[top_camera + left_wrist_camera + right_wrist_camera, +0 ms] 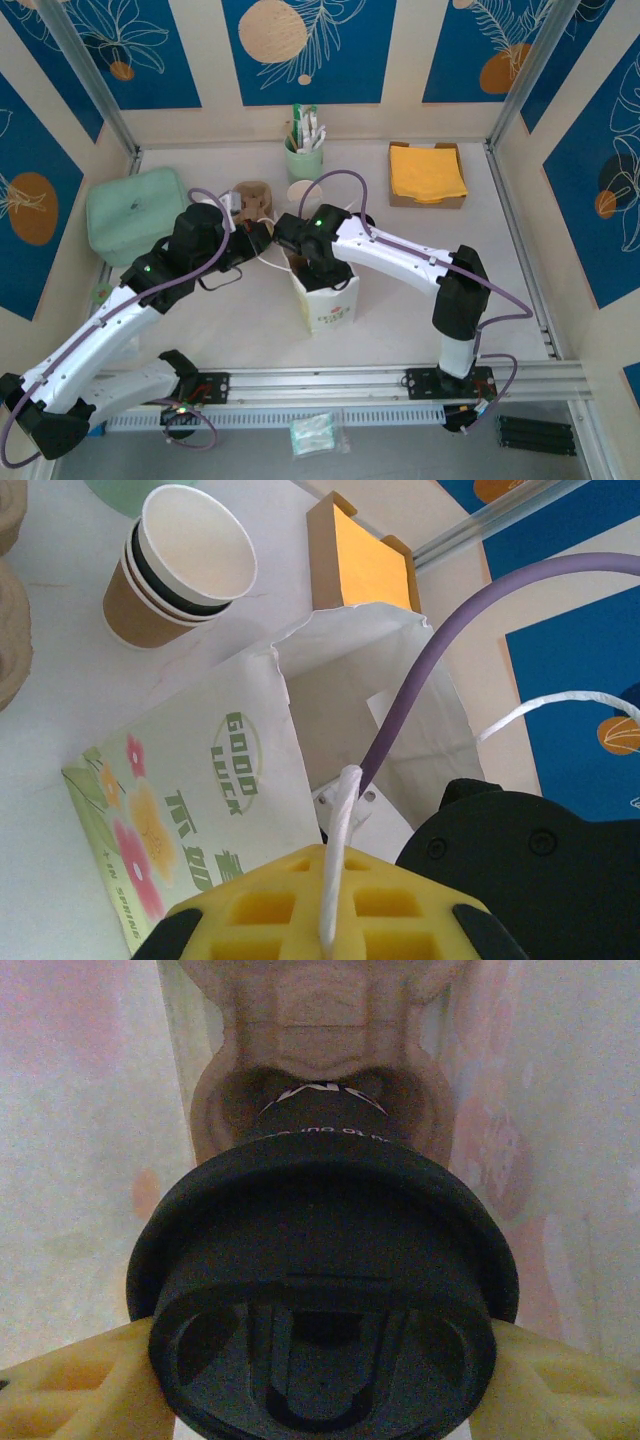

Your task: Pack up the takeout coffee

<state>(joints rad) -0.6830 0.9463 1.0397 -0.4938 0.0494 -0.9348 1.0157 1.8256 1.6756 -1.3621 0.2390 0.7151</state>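
Coffee (322, 1260) in right gripper (320, 1385) — (inside bag (80, 1140))

Soft even light, dim blurred close-ups

High rear overview, two close wrist views, common paper bag (332, 308)

The left arm (110, 320) reached forward and inward. The left gripper (333, 880) was pinched fully closed on a white cord handle (345, 795). The right arm (400, 255) stretched leftward from its base, wrist pitched down. The right gripper (320, 1390) pointed downward, its yellow fingers (70, 1390) pressed against both sides of the takeout coffee (320, 1240).
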